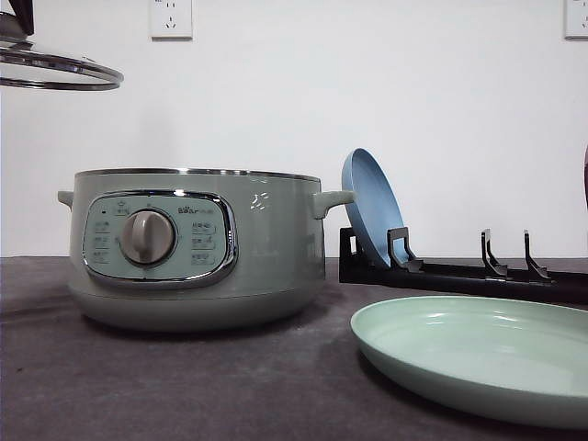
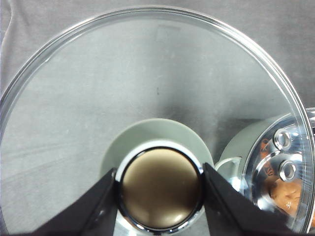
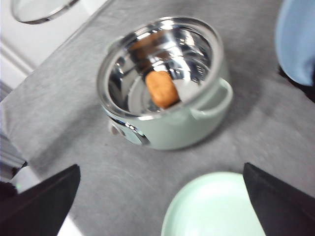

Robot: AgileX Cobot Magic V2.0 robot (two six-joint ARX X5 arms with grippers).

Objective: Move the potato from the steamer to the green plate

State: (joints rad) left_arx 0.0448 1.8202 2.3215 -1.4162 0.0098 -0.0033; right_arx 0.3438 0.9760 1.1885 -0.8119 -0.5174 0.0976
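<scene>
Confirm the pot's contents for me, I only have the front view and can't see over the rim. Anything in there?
Observer: Yes, the potato lies inside the steamer.
Operator: Who has the lid?
Observer: The left gripper is shut on the knob of the lid.
Operator: Right gripper?
Observer: The right gripper is open and empty, with the green plate below it.

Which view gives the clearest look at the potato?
The right wrist view: the potato lies in full sight inside the open steamer. The left wrist view catches only part of the potato through the lid. From the front, the steamer wall hides it.
</scene>
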